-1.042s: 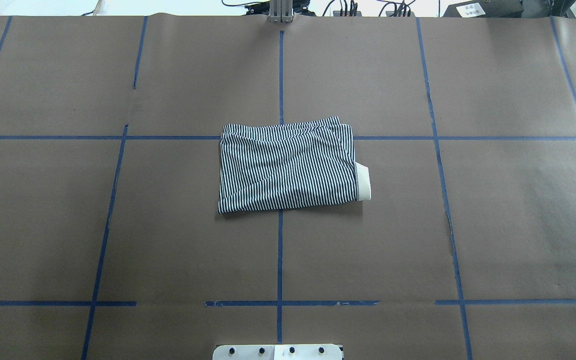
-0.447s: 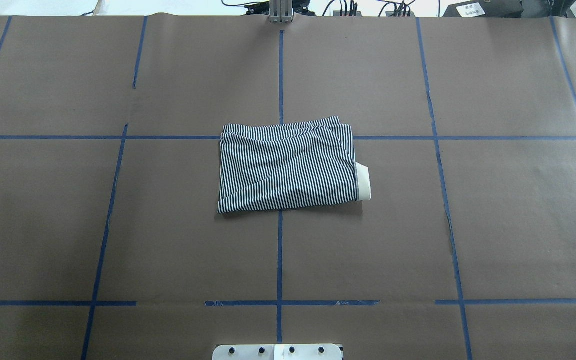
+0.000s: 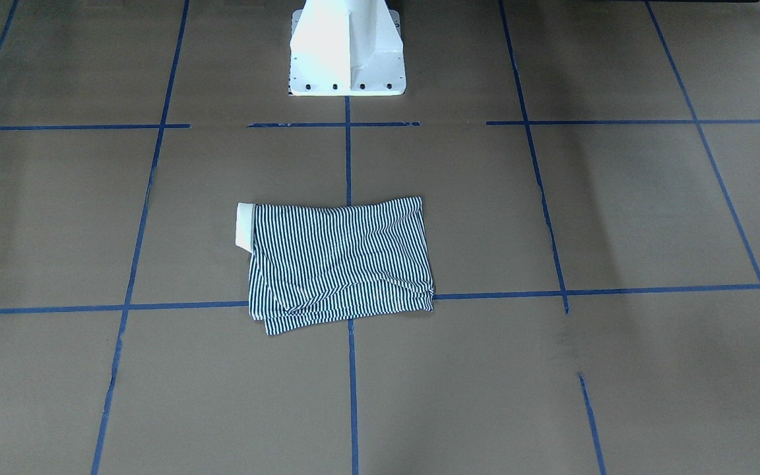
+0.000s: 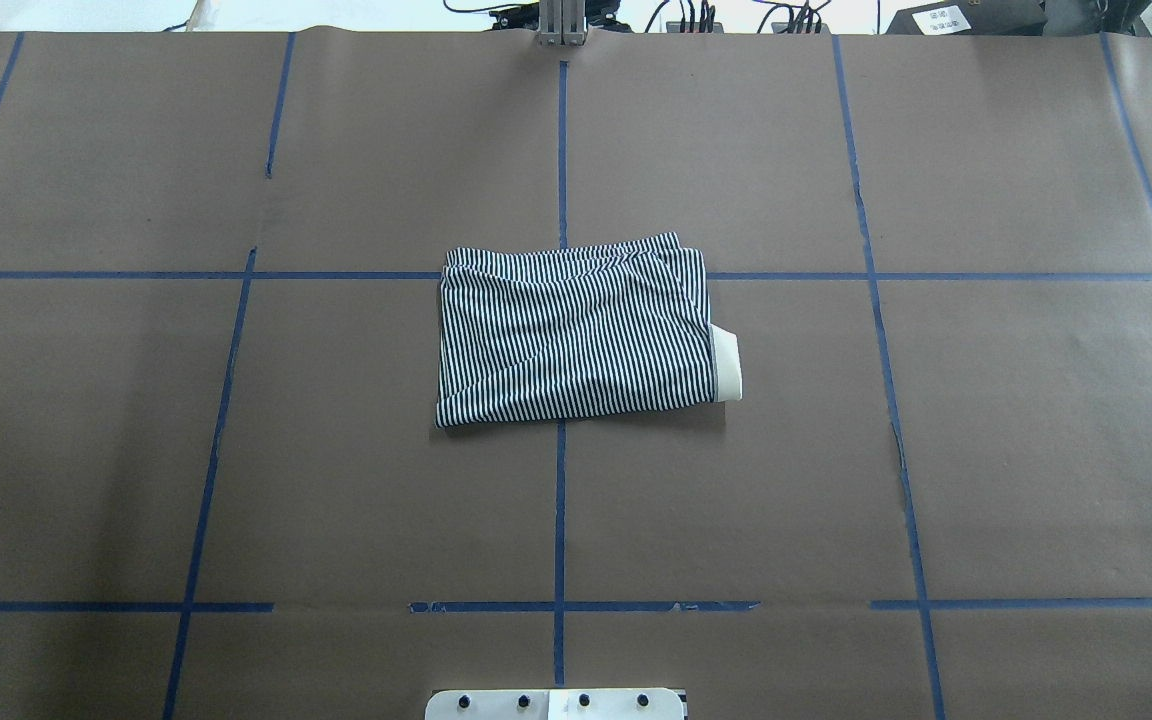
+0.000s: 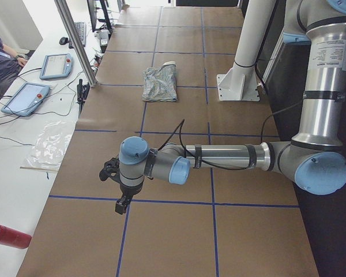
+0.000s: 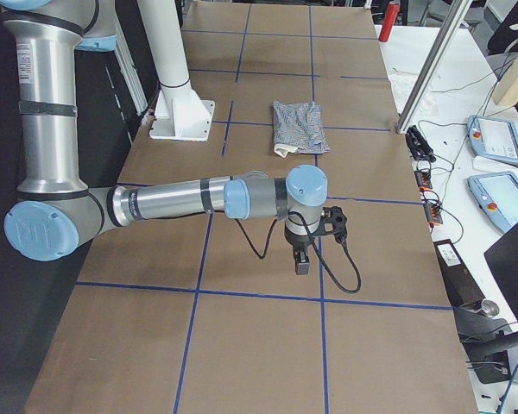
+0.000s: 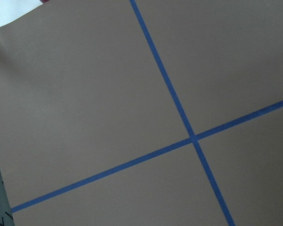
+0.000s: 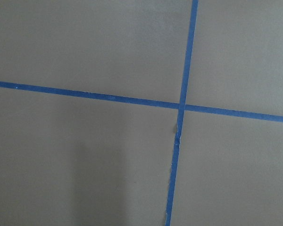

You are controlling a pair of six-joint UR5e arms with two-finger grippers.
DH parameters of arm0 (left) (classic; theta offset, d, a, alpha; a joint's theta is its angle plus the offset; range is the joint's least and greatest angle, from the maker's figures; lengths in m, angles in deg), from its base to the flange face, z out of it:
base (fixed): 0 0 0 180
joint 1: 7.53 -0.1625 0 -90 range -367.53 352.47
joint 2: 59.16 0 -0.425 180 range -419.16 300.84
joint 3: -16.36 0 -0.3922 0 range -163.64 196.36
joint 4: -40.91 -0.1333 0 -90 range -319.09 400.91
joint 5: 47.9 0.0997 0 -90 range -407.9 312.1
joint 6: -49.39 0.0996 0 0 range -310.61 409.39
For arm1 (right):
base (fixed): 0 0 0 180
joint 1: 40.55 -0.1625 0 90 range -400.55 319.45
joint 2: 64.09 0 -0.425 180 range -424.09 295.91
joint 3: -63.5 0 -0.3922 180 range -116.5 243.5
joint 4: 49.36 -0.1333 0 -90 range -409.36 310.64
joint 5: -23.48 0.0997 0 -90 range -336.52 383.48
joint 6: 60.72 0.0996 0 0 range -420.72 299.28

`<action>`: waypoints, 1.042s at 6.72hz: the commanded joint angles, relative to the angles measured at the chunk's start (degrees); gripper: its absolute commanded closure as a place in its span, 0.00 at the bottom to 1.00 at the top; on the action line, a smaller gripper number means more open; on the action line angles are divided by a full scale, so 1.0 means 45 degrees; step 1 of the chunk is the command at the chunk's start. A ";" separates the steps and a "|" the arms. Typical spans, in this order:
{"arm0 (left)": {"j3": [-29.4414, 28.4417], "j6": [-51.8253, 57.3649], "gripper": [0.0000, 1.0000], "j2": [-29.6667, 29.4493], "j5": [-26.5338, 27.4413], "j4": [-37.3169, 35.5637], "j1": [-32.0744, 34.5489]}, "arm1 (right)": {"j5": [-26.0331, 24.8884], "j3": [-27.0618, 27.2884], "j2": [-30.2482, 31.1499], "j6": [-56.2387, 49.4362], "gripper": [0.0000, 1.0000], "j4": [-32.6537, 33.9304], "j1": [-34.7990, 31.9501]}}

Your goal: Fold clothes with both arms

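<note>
Tabletop [image 4: 1036, 450]: brown paper surface marked with blue tape lines [image 4: 561, 500]. Left arm [image 5: 219, 157] and right arm [image 6: 173, 203]: each extended low over opposite ends of the tabletop, well apart from the shirt [image 4: 576, 335]. Shirt: folded into a rectangle, lying flat at the tabletop centre. Its collar [image 4: 728, 365] protrudes on the robot's right. Left gripper [image 5: 122, 206] and right gripper [image 6: 300, 263]: pointing down; whether either is open or closed cannot be determined.

Robotics lab: left arm [image 5: 219, 157] and right arm [image 6: 173, 203] are reaching over a table [image 4: 1036, 450] that is carrying brown paper gridded in blue tape [image 4: 560, 520]. Teach pendants [image 5: 25, 98] are lying on a side bench [image 5: 11, 184], where seemingly a person [image 5: 1, 57] is sitting.
</note>
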 commanded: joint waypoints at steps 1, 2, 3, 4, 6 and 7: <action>0.1287 -0.0162 0.00 0.0290 -0.0579 -0.1665 -0.0004 | 0.0223 -0.0104 0.0036 0.0061 0.00 0.0133 -0.0004; 0.2497 -0.0142 0.00 0.0621 -0.0483 -0.2761 -0.0023 | 0.0746 -0.0143 0.0171 0.0061 0.00 0.0172 -0.0004; 0.2780 -0.0123 0.00 0.0837 -0.0502 -0.3062 -0.0043 | 0.0945 -0.0221 0.0192 0.0080 0.00 0.0173 -0.0081; 0.2744 -0.0123 0.00 0.1207 -0.0463 -0.2949 -0.0043 | 0.0947 -0.0241 0.0192 0.0061 0.00 0.0153 -0.0140; 0.2256 -0.0123 0.00 0.1249 -0.0424 -0.2948 -0.0043 | 0.0830 -0.0629 0.0212 0.0042 0.00 0.0076 -0.0334; 0.2255 -0.0161 0.00 0.1249 -0.0424 -0.2987 -0.0043 | 0.0771 -0.0786 0.0212 0.0022 0.00 0.0056 -0.0433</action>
